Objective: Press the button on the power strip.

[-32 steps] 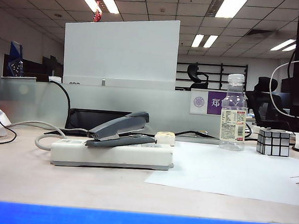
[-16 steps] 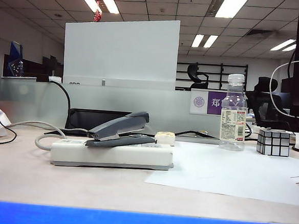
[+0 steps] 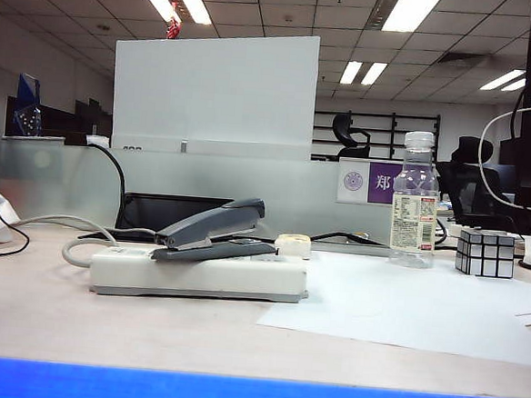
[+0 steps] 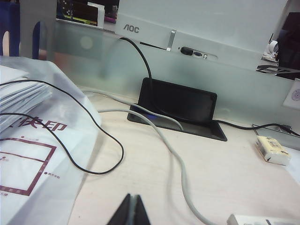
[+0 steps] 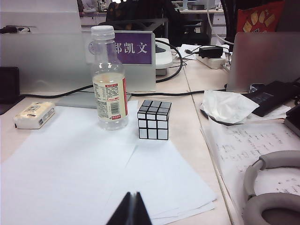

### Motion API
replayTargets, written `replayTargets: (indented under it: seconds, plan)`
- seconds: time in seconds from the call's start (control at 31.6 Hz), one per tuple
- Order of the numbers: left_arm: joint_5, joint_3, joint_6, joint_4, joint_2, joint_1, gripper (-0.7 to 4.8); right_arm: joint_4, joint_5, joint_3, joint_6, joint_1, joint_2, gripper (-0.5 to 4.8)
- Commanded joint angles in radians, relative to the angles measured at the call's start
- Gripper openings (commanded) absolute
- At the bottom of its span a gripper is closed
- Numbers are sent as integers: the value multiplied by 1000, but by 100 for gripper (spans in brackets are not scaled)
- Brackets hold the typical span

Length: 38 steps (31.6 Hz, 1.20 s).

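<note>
The power strip (image 3: 196, 276) is a long white bar lying on the left half of the table, with its light-grey cable (image 3: 78, 241) looping off its left end. A grey stapler (image 3: 213, 232) rests on top of it. I cannot make out the button from this low angle. In the left wrist view only a corner of the power strip (image 4: 248, 219) shows, with the cable (image 4: 180, 168) running to it. Neither gripper shows in the exterior view. My left gripper (image 4: 131, 196) is shut and empty above bare table. My right gripper (image 5: 131, 193) is shut and empty above white paper.
A cream block (image 3: 292, 245) sits behind the strip. A water bottle (image 3: 415, 199) and a mirror cube (image 3: 485, 253) stand at the right on white paper sheets (image 3: 404, 309). A plastic bag of papers (image 4: 33, 140) and a thin black wire (image 4: 93, 140) lie at the left. Headphones (image 5: 272, 187) lie far right.
</note>
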<state>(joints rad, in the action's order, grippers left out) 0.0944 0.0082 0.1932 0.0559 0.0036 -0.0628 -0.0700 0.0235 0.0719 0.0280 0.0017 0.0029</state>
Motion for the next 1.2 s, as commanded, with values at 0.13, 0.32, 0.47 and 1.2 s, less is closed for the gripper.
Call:
replayTargets:
  seconds: [0.13, 0.32, 0.47, 1.2]
  plan:
    - [4, 2, 2, 9, -2, -1, -5, 11, 1, 6, -3, 0, -1, 0]
    - [4, 2, 2, 9, -2, -1, -5, 11, 1, 6, -3, 0, -1, 0]
    - [4, 2, 2, 9, -2, -1, -5, 11, 1, 6, -3, 0, -1, 0]
    - [-3, 2, -193, 10, -2, -1, -5, 11, 1, 6, -3, 0, -1, 0]
